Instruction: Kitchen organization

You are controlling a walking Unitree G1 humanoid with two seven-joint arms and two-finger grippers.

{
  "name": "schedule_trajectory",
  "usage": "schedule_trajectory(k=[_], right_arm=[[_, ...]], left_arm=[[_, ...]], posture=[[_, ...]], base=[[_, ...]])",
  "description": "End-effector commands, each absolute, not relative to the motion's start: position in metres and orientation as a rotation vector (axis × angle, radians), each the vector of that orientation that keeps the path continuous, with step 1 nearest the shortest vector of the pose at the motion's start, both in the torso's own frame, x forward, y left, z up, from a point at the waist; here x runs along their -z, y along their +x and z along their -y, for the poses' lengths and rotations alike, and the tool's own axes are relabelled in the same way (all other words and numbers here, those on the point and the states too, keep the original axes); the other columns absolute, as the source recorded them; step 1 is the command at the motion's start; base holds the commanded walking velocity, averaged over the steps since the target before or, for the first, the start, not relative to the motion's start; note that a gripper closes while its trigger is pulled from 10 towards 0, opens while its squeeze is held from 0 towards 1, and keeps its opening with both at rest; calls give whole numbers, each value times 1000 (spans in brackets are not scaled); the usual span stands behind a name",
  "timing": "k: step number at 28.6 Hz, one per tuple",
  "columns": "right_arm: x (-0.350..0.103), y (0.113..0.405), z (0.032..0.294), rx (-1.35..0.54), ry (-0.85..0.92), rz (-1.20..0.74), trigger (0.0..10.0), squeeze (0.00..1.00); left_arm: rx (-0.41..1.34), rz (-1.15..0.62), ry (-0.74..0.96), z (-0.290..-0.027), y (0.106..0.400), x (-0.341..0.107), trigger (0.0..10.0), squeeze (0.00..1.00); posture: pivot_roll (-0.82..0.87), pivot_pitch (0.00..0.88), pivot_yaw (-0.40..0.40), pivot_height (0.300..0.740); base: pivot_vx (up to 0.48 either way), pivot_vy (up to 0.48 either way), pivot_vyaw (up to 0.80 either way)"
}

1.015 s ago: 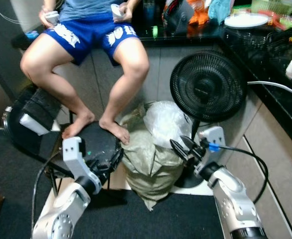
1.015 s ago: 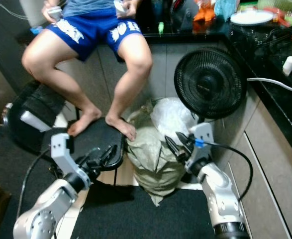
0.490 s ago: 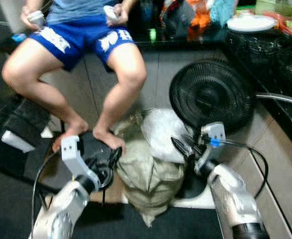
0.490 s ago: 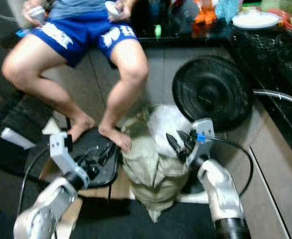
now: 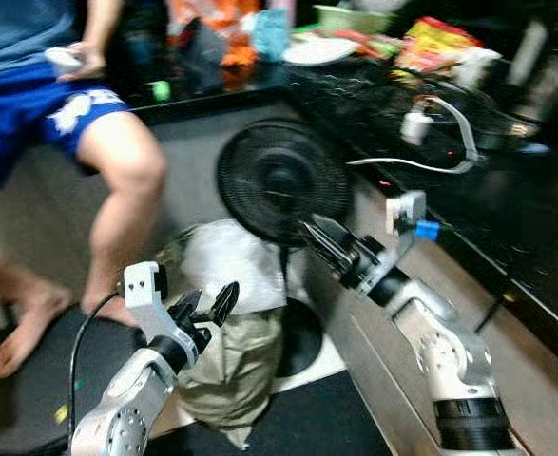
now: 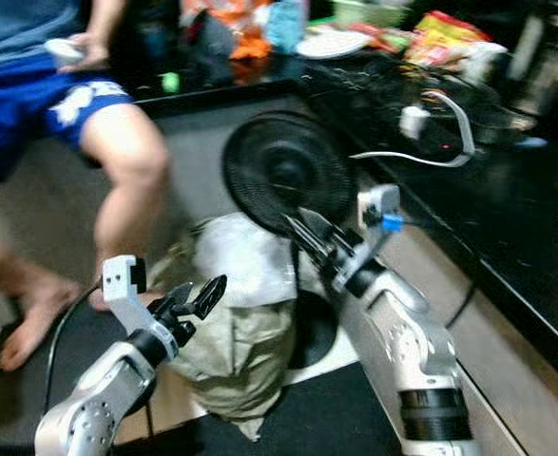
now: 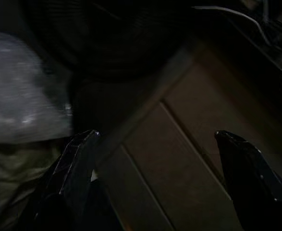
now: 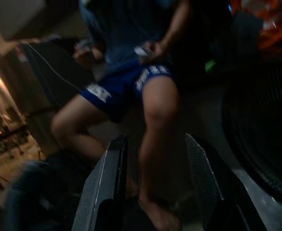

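My left gripper (image 5: 207,302) is open and empty, held low over a grey-green sack (image 5: 223,366). The right gripper (image 5: 307,230) is open too, with nothing between its fingers, and hangs in front of the lower rim of a black floor fan (image 5: 277,179). In the left wrist view the two black fingers (image 7: 76,161) stand wide apart before beige cabinet fronts (image 7: 198,144). A black countertop (image 5: 516,214) runs along the right. On it are a white plate (image 5: 318,49), snack packets (image 5: 432,40) and a white plug (image 5: 413,125) with its cable.
A person (image 5: 117,161) in blue shorts sits on the counter at the left, a controller in hand, one bare foot (image 5: 27,328) on a black stool. A clear plastic bag (image 5: 223,258) lies on the sack. Cabinet fronts (image 5: 507,380) close off the right side.
The whole view has swung to the right, so the person, the fan and the sack sit further left. The picture is blurred. Both grippers stay open and empty.
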State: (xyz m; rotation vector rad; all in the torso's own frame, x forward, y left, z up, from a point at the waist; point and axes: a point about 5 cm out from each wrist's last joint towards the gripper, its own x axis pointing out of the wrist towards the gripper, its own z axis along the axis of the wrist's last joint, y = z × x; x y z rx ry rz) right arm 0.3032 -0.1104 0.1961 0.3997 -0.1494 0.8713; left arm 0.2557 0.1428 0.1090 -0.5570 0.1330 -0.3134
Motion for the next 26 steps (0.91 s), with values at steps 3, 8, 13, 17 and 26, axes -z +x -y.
schedule_trajectory(k=[3, 8, 13, 17, 26], right_arm=[[-233, 302, 86, -989, 379, 233, 10000, 0], [-254, 321, 78, -861, 224, 259, 10000, 0], [-268, 339, 84, -675, 79, 264, 10000, 0], [-274, 346, 87, -600, -12, 263, 10000, 0], [-276, 359, 97, -452, -78, 208, 10000, 0]], left_arm=[[298, -137, -548, -145, 257, -106, 10000, 0], [293, -132, -534, -145, 258, -106, 10000, 0], [290, -131, -529, -144, 259, -105, 10000, 0], [288, -132, -530, -144, 259, -105, 10000, 0], [289, -135, -536, -143, 259, -103, 10000, 0]], posture=[[78, 0, 29, 740], [86, 0, 26, 740], [88, 0, 26, 740], [90, 0, 26, 740], [88, 0, 24, 740]], base=[[0, 0, -788], [0, 0, -788], [0, 0, -788], [0, 0, -788], [0, 0, -788]])
